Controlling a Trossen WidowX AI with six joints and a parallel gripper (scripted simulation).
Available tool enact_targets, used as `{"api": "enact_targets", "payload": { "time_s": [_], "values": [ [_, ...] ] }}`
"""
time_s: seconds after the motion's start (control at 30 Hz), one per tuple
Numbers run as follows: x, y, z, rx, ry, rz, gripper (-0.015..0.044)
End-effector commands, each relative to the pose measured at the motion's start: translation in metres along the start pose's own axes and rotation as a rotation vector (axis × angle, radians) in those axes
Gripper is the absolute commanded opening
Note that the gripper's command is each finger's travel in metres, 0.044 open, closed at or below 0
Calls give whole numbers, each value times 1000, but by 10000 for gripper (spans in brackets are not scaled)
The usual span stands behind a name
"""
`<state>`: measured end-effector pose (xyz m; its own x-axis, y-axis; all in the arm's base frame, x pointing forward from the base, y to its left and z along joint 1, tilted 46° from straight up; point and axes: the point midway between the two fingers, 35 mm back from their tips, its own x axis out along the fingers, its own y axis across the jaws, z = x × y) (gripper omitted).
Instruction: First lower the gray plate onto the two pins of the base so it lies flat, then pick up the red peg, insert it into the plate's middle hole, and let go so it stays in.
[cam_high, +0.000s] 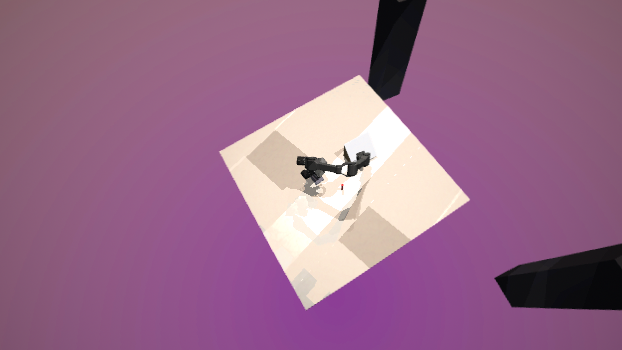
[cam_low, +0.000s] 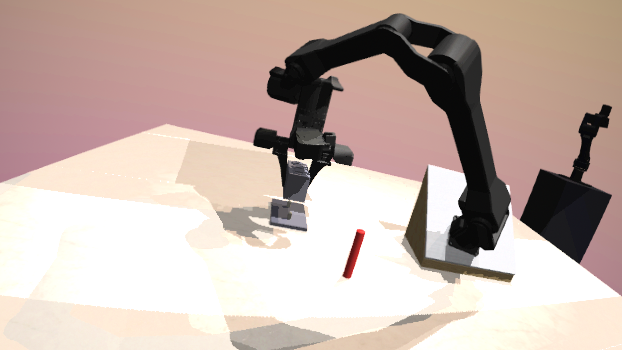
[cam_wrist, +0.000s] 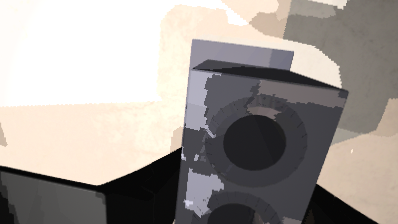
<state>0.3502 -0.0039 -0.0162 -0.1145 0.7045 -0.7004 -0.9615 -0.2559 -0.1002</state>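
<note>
Top view: the arm (cam_high: 330, 166) reaches from mid-frame toward the left; the red peg (cam_high: 342, 186) stands just below it on the surface (cam_high: 425, 195).

Exterior view: the arm arches over, wrist pointing down at centre frame. The fingers (cam_low: 299, 172) are clenched on the gray plate (cam_low: 296, 182), held on edge just above the base (cam_low: 288, 215). Step in hand appears to be plate placement; the next move calls for levelling the plate and aligning its holes with the pins.

Wrist view: the plate fills the centre, holes visible.
</note>
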Motion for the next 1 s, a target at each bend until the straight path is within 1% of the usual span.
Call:
{"api": "enact_targets", "payload": {
  "time_s": [0.0, 0.17, 0.4, 0.6, 0.97],
  "values": [
    [-1, 1, -2, -1, 3, -1, 0],
    [0, 1, -3, -1, 3, -1, 0],
    [14, 1, -3, -1, 2, -1, 0],
    [17, 1, -3, -1, 2, -1, 0],
    [35, 1, -3, -2, 2, -1, 0]
  ]
}}
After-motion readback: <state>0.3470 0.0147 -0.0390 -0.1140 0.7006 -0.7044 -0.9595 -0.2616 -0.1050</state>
